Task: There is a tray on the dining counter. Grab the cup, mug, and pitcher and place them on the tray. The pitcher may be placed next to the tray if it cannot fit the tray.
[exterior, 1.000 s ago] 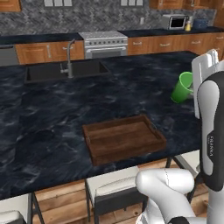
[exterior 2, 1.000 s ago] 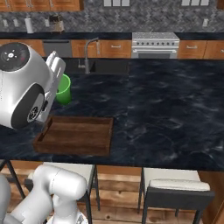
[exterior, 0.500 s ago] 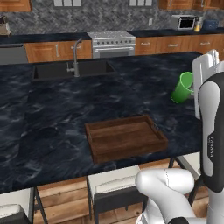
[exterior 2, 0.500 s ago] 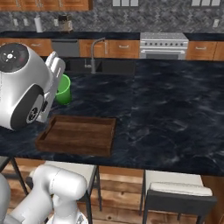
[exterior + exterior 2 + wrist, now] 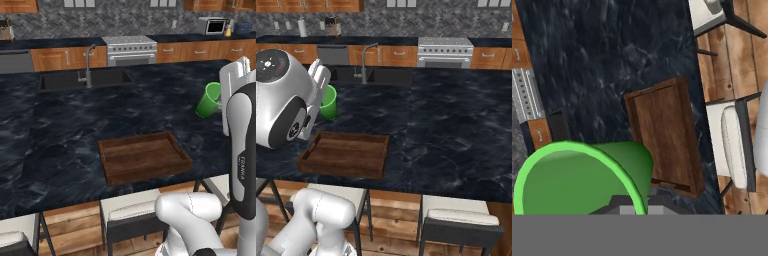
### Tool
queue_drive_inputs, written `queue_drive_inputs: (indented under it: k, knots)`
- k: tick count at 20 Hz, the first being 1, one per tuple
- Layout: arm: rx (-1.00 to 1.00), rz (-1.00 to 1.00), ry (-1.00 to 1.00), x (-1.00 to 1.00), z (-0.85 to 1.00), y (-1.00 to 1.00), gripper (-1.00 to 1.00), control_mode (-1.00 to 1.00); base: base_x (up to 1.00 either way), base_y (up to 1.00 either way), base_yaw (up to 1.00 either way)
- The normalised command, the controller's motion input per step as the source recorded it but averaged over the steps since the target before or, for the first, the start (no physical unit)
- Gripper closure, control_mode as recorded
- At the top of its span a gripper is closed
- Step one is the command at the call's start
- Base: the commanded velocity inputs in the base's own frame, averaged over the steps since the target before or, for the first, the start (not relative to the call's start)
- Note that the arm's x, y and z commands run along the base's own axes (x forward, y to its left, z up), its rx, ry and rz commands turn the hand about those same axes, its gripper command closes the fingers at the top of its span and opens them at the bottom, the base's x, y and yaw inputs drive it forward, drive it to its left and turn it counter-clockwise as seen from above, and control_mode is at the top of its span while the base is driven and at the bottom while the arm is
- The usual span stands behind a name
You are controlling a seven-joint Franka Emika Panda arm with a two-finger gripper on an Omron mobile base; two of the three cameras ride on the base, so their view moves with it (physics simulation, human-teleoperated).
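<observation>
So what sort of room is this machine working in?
A home kitchen, by the look of it, though a computer-rendered one. A steel stove stands among wooden cabinets along the back wall, a sink with a faucet is set into the broad black dining counter, and stools are tucked under its near edge.

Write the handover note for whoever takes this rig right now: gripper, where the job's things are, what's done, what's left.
Gripper: shut on the green cup, held tilted in the air above the dining counter, off to the right of the tray.
Tray: near the counter's front edge, nothing in it.
Done: cup picked up.
Left: carry the cup over the tray, set it down upright and release; then fetch the mug and the pitcher, neither of which I can place from here. The pitcher may go beside the tray if it will not fit.
</observation>
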Motion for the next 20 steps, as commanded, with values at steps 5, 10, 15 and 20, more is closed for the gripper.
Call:
queue_drive_inputs:
  k: [5,10,15,20]
  knots:
    - [0.0,0.0,0.0,0.0,0.0,0.0,1.0,-1.0,0.06,0.0,0.0]
    - [0.0,0.02,0.02,0.0,-0.08,0.02,1.0,-1.0,0.0,0.0,0.0]
    - [0.0,0.19,0.18,0.48,-0.24,0.34,1.0,-1.0,0.0,0.0,0.0]
    - [0.0,0.26,0.33,0.68,-0.1,0.38,1.0,-1.0,0.0,0.0,0.0]
